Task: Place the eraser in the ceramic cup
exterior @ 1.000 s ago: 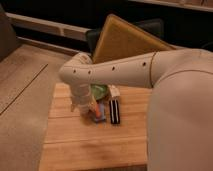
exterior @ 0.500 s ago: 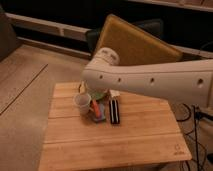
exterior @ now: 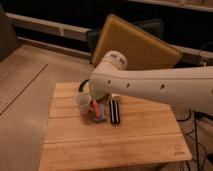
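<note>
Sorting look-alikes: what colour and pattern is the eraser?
The eraser is black with thin pale lengthwise stripes, camera view; the gripper hangs by the ceramic cup.

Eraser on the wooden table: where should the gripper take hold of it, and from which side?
Probably the eraser at mid-length, pinched across its narrow width from straight above: it lies flat, and the blue-and-orange object sits close on its cup side. The gripper is near the ceramic cup, mostly hidden under the arm.
</note>
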You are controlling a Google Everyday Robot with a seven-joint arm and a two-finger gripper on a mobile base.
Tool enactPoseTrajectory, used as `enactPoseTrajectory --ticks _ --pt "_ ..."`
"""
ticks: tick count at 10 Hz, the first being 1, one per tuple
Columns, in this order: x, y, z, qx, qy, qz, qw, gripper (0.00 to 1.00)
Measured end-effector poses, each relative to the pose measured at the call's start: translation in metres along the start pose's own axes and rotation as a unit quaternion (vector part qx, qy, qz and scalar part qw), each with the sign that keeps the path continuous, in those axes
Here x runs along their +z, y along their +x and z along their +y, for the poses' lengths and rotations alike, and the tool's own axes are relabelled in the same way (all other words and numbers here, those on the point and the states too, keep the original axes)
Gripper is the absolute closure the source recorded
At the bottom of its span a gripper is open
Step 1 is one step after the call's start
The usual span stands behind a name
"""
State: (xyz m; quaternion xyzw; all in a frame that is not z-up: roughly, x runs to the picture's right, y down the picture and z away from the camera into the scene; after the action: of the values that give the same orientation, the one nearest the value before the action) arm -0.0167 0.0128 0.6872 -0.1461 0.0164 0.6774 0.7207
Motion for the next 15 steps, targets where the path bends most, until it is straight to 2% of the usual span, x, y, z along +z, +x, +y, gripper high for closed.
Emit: enactPoseTrajectory --ticks 2,3,4,5,7,9,10,15 --pt "0.014 0.005 -0.05 0.025 0.032 0.013 0.9991 0.35" --pt "0.018 0.002 -0.071 0.03 0.046 0.01 0.9984 0.35" --pt "0.021 -0.001 -0.08 0.032 0.05 0.005 0.9982 0.35" --pt "0.028 -0.004 -0.088 0.039 0.048 -0.003 0.9981 0.35" --pt "0.041 -0.001 -0.089 0.067 0.028 -0.01 0.9973 0.35" --pt "0.06 0.012 -0.089 0.095 0.005 -0.005 0.9954 0.35" --pt "0.066 0.018 -0.09 0.1 0.004 0.001 0.995 0.35" --pt "0.063 0.017 -0.09 0.097 0.007 -0.002 0.9952 0.35"
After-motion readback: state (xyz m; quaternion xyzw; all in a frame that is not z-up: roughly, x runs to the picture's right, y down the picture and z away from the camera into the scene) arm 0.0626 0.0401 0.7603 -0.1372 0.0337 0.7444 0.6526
